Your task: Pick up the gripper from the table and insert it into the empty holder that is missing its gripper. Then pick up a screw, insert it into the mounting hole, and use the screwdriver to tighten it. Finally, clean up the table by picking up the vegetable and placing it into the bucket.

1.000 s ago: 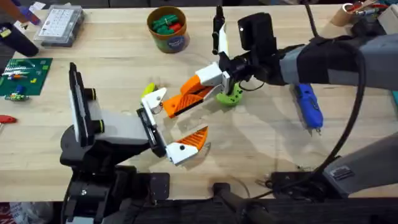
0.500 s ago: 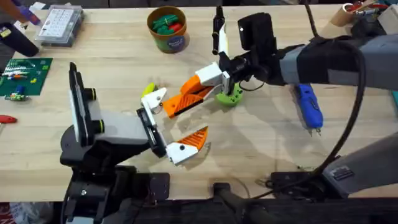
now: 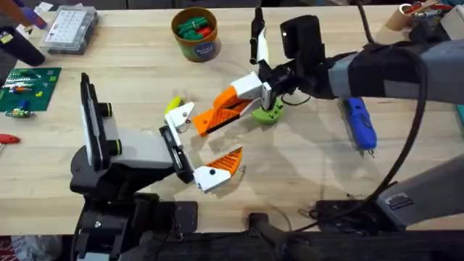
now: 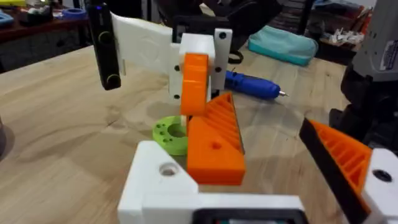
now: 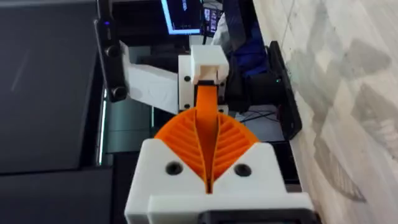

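At frame centre, the right gripper point(image 3: 217, 112) is pinching the light, rigid orange finger point(image 3: 205, 123) by its ribbed sides, drawing slightly back from the holder point(image 3: 180, 114).

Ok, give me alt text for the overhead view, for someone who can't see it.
The right gripper, shut on the gripper, points it at the holder, the white block tipping the left arm's fingerless side. The screwdriver lies on the wooden table at right, and the bucket stands at the far edge.
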Robot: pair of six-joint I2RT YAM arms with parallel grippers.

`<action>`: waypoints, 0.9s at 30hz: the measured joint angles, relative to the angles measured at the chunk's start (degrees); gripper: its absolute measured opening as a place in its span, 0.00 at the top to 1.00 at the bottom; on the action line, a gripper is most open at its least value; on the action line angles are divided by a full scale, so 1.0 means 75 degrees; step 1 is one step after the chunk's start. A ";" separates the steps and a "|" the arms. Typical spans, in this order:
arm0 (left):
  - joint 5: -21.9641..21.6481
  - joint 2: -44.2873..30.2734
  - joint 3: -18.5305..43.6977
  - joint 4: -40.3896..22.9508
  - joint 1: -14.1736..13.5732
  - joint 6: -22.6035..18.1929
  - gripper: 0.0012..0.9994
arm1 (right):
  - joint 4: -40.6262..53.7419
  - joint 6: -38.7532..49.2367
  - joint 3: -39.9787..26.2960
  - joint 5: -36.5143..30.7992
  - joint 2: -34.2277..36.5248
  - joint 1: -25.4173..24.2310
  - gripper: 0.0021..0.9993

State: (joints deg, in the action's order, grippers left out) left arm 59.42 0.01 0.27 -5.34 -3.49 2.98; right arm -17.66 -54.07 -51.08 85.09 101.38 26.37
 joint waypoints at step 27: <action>0.0082 0.0000 0.0000 -0.0009 0.0000 -0.0003 0.01 | -0.4236 -0.2849 0.1362 -0.0306 0.0015 -0.0007 0.99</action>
State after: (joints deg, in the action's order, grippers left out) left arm 60.03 0.01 0.27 -5.41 -3.49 2.96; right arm -49.43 -75.44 -40.86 82.80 101.49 26.32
